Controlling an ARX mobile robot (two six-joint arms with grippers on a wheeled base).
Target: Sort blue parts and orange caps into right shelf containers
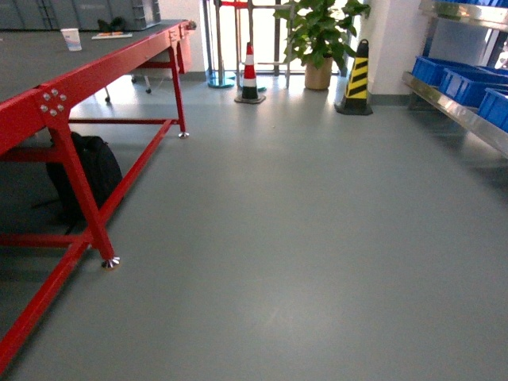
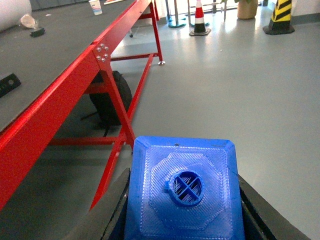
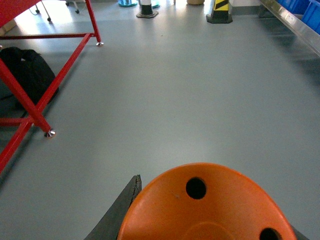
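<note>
Grey floor (image 1: 302,238) fills most of every view, with a red-framed table (image 1: 95,71) along the left and a metal shelf (image 1: 464,119) at far right.

Left gripper (image 2: 185,220): clamped on the blue part (image 2: 185,192). Dark fingers (image 2: 117,210) press both sides of the block; its top face with the round stud points toward the wrist camera.

Right gripper (image 3: 200,220): grasping the orange cap (image 3: 200,210). One dark finger (image 3: 120,215) lies against the cap's left side; the flat top with small holes faces the camera.

Neither gripper appears in the head view.

Surroundings: blue crates (image 1: 468,83) sit in a row on the shelf, well apart from both held parts. A black backpack (image 1: 87,175) rests on the floor beneath the table. A paper cup (image 1: 71,39) stands on the tabletop. At the far wall stand a red-and-white cone (image 1: 249,73), a black-and-yellow cone (image 1: 356,78) and a potted plant (image 1: 319,40).
</note>
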